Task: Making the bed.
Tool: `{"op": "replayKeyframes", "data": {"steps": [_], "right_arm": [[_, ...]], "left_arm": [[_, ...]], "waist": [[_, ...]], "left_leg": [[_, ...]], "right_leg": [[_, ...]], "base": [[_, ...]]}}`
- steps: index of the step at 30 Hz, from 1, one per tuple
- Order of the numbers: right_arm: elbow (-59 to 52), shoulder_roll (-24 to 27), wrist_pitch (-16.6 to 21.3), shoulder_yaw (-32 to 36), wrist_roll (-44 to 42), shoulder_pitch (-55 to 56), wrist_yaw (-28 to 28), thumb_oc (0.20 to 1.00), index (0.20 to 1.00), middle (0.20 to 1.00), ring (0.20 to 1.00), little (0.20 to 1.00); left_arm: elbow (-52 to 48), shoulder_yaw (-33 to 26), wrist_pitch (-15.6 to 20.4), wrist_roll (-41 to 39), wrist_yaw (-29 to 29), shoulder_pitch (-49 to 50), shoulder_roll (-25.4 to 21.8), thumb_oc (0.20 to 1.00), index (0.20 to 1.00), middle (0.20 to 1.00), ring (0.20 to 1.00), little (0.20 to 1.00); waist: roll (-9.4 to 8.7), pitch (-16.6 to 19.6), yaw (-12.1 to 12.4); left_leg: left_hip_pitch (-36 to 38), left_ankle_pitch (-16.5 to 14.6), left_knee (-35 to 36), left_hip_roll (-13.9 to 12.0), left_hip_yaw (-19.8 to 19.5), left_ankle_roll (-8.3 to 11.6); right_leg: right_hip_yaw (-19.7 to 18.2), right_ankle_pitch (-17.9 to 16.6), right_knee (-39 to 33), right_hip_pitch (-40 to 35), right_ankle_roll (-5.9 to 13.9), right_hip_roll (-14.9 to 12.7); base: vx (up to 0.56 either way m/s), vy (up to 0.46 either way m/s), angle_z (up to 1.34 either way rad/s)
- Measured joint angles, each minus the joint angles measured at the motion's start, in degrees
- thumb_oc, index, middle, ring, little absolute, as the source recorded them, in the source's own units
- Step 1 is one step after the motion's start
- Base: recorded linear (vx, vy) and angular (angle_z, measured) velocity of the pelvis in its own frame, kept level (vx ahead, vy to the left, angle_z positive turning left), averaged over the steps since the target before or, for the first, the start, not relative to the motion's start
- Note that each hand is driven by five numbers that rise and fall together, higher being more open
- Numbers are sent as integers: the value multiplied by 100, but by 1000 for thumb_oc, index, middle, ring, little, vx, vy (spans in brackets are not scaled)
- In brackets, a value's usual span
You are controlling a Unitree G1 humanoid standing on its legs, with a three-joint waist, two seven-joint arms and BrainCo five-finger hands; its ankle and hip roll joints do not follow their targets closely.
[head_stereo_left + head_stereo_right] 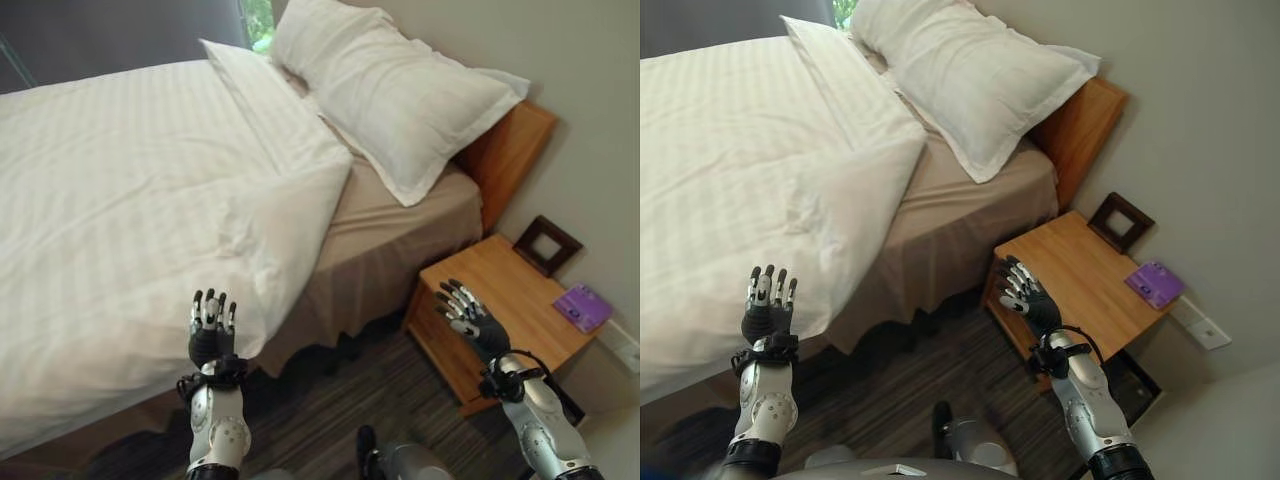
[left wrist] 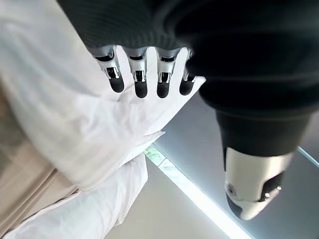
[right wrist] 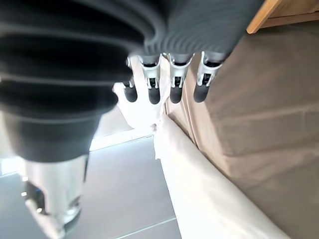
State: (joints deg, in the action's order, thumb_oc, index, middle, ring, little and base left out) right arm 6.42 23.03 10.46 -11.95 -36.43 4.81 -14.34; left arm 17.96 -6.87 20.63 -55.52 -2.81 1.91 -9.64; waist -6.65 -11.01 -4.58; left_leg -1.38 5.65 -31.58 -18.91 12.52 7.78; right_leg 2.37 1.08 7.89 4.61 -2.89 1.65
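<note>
two hands, left hand (image 1: pixel 210 335) and right hand (image 1: pixel 470 318), fingers spread, empty | one duvet (image 1: pixel 130 190) | two pillows (image 1: pixel 390 90)

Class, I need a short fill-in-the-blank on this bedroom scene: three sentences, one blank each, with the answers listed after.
1. The duvet corner is folded back, baring the ____ sheet.
2. The purple box lies on the wooden ____.
3. The left hand and right hand are both ____, holding nothing.

Answers: beige; nightstand; open
</note>
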Motion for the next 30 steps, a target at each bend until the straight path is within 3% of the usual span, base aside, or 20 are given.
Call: {"op": "replayKeyframes", "data": {"steps": [1,2,3,4,5,6,7,8,9,10,12,15,16,17,19,20,23,26,27,30], "right_arm": [[-60,72,-6,43,2,69,-2,1000,1000,1000,1000,1000],[-98,73,-8,210,1,233,-8,1000,1000,1000,1000,1000],[-153,120,-5,375,-2,356,-8,1000,1000,1000,1000,1000],[-282,295,-4,394,0,422,-25,1000,1000,1000,1000,1000],[-278,319,-12,414,1,462,-39,1000,1000,1000,1000,1000],[-265,199,-9,462,1,504,-56,1000,1000,1000,1000,1000],[-308,270,-2,475,1,523,-92,1000,1000,1000,1000,1000],[-435,334,-8,482,2,622,-123,1000,1000,1000,1000,1000],[-499,380,-43,486,1,873,-115,1000,1000,1000,1000,1000],[-472,381,-66,489,0,958,-111,1000,1000,1000,1000,1000],[-508,318,-46,489,-1,960,-117,1000,1000,1000,1000,1000],[-503,247,-42,463,2,848,-111,1000,1000,1000,1000,1000],[-493,183,-37,484,2,814,-106,1000,1000,1000,1000,1000],[-493,168,-30,486,2,776,-106,1000,1000,1000,1000,1000],[-473,70,-23,478,1,708,-98,1000,1000,1000,1000,1000],[-449,27,-23,473,3,664,-100,1000,1000,1000,1000,1000],[-356,36,-25,480,48,521,-99,1000,1000,1000,1000,1000],[-346,74,-25,476,59,578,-98,1000,1000,1000,1000,1000],[-351,74,-19,481,61,679,-97,1000,1000,1000,1000,1000],[-350,71,-23,486,58,785,-98,1000,1000,1000,1000,1000]], "left_arm": [[-48,1,1,0,-4,-35,0,1000,1000,1000,1000,1000],[-53,32,5,0,-10,-141,9,1000,1000,1000,1000,1000],[-116,51,20,2,-19,-234,77,1000,1000,1000,1000,1000],[-354,17,156,4,-50,-279,17,1000,1000,1000,1000,1000],[-345,26,161,-1,-42,-273,11,1000,1000,1000,1000,1000],[-356,42,163,-25,-32,-283,22,1000,1000,1000,1000,1000],[-451,7,189,-50,-26,-305,177,1000,1000,1000,1000,1000],[-552,-83,218,-50,-20,-345,243,1000,1000,1000,1000,1000],[-460,-6,244,-62,27,-517,256,1000,1000,1000,1000,1000],[-438,39,229,-42,31,-508,264,1000,1000,1000,1000,1000],[-483,-63,286,-41,42,-571,175,1000,1000,1000,1000,1000],[-471,-174,344,-56,176,-728,-4,1000,1000,1000,1000,1000],[-470,-175,350,-59,209,-718,0,1000,1000,1000,1000,1000],[-460,-171,352,-60,231,-661,2,1000,1000,1000,1000,1000],[-458,-174,357,-71,260,-522,1,1000,1000,1000,1000,1000],[-453,-180,374,-70,261,-514,-7,1000,1000,1000,1000,1000],[-311,-209,388,-70,283,-505,-5,1000,1000,1000,1000,1000],[-282,-186,387,-54,324,-579,-58,1000,1000,1000,1000,1000],[-275,-192,390,-28,335,-620,-91,1000,1000,1000,1000,1000],[-255,-197,389,57,374,-704,-270,1000,1000,1000,1000,1000]], "waist": [[41,-17,-23],[101,-39,-74],[287,-53,-92],[330,-55,-40],[413,-48,-89],[517,-91,-138],[809,-194,-177],[833,-195,-168],[696,-94,-418],[670,-46,-469],[629,-11,-402],[458,44,-375],[351,61,-354],[356,64,-352],[409,94,-322],[416,99,-295],[544,108,-270],[611,101,-332],[666,99,-364],[819,56,-652]], "left_leg": [[-46,-52,185,150,265,63],[-106,-148,544,313,647,163],[-207,-173,890,304,786,153],[-228,-162,1327,350,1038,131],[-258,-160,1606,371,1192,130],[-205,-134,1844,550,1160,92],[-311,-146,1819,337,956,70],[-377,-160,1770,270,752,134],[-441,-150,1816,313,573,127],[-385,-99,1924,343,602,72],[-325,-115,1974,419,586,82],[21,-92,2833,988,484,5],[272,-7,3075,1245,394,-111],[400,96,3138,1298,408,-254],[776,3,3421,1311,487,-617],[777,-81,3430,1316,441,-691],[730,-411,3332,1371,407,-662],[623,-593,3290,1520,370,-681],[552,-595,3320,1654,260,-692],[433,-491,3383,1760,-71,-845]], "right_leg": [[73,18,-217,-144,60,13],[307,206,-512,-378,434,-52],[650,492,-201,-272,667,-65],[684,360,258,-9,-189,-27],[760,336,91,-112,-187,77],[969,688,116,-208,803,21],[897,1002,1310,183,558,54],[456,1259,2265,566,-4,-78],[313,1613,2122,292,43,-387],[370,1481,1803,77,97,-333],[382,1099,1271,-144,9,-208],[434,656,456,-457,57,-94],[460,573,259,-602,114,-69],[492,550,219,-669,149,-12],[522,551,213,-787,150,132],[522,550,272,-758,151,151],[495,571,330,-679,170,69],[429,770,866,-408,381,-141],[107,863,1144,-231,404,-201],[-954,922,935,-134,531,-243]], "base": [[121,-84,35],[45,-43,55],[56,-41,39],[126,-34,19],[109,-19,7],[40,9,4],[14,5,-5],[39,5,45],[33,2,68],[62,58,60],[59,120,-17],[48,105,-3],[60,138,13],[61,140,10],[13,177,13],[-2,244,7],[-18,153,-2],[7,71,9],[88,27,35],[89,-3,45]]}}
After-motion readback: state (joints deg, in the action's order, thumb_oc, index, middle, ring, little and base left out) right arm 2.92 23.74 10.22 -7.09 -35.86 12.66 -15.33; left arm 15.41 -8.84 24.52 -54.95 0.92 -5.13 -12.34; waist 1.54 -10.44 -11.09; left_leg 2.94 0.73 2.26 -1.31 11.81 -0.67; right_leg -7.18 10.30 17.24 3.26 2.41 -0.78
